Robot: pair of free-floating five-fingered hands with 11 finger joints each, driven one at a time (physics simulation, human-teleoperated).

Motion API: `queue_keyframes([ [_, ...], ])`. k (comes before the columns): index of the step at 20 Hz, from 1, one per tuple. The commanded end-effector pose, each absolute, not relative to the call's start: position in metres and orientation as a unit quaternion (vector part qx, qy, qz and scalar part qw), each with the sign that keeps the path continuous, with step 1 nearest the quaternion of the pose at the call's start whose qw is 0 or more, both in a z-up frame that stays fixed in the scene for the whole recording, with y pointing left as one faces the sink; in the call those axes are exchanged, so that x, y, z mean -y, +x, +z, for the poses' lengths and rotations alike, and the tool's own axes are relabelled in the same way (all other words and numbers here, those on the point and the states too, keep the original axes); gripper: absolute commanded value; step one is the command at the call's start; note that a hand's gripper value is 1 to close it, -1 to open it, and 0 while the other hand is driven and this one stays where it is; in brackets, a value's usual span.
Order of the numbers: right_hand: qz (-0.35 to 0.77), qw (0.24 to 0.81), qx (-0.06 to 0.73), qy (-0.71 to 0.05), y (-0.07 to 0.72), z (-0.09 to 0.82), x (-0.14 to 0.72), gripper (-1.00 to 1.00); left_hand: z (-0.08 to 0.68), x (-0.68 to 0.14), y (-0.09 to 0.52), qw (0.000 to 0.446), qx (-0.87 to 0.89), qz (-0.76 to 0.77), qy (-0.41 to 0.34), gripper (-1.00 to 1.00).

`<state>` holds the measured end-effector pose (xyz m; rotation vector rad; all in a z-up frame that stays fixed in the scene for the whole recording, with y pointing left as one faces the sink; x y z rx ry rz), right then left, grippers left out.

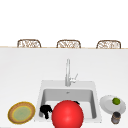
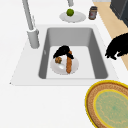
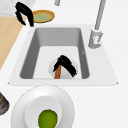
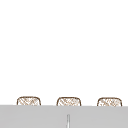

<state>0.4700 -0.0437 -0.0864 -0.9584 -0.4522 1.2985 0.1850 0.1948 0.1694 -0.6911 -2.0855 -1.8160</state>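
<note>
My right hand [image 2: 63, 50] is down in the sink [image 2: 72, 35], arched over a white plate [image 2: 61, 67] that carries an orange stick [image 2: 68, 66] and a small brown piece [image 2: 58, 60]. Its spread fingers [image 3: 71, 68] touch the stick's [image 3: 57, 73] far end. From the front only a sliver of it [image 1: 76, 102] shows behind a big red ball [image 1: 67, 114]. My left hand [image 1: 46, 111] hangs in the air at the sink's front left corner, fingers drooping and holding nothing, close to the yellow plate [image 3: 43, 15].
A tall faucet [image 1: 67, 72] stands behind the basin. The yellow-rimmed plate [image 1: 21, 112] lies on the counter to the left. On the right lies a white plate [image 1: 106, 105] with a lime [image 1: 116, 101], and a dark jar [image 1: 115, 117] stands beside it. Wicker chairs [image 1: 28, 43] line the far side.
</note>
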Motion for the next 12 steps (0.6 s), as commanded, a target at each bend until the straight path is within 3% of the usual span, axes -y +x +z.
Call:
queue_keyframes([
  [1, 0.569, 0.675, 0.196, -0.427, 0.449, -0.096, 0.036, -1.0, 0.169, -0.195, 0.185, 0.145, 0.724, -0.63, -0.24, 0.0],
  [6, 0.563, 0.661, 0.217, -0.446, 0.42, -0.087, 0.036, -1.0, 0.169, -0.195, 0.185, 0.145, 0.724, -0.63, -0.24, 0.0],
  [12, 0.577, 0.681, 0.189, -0.41, 0.428, -0.092, 0.038, -1.0, 0.169, -0.195, 0.185, 0.145, 0.724, -0.63, -0.24, 0.0],
])
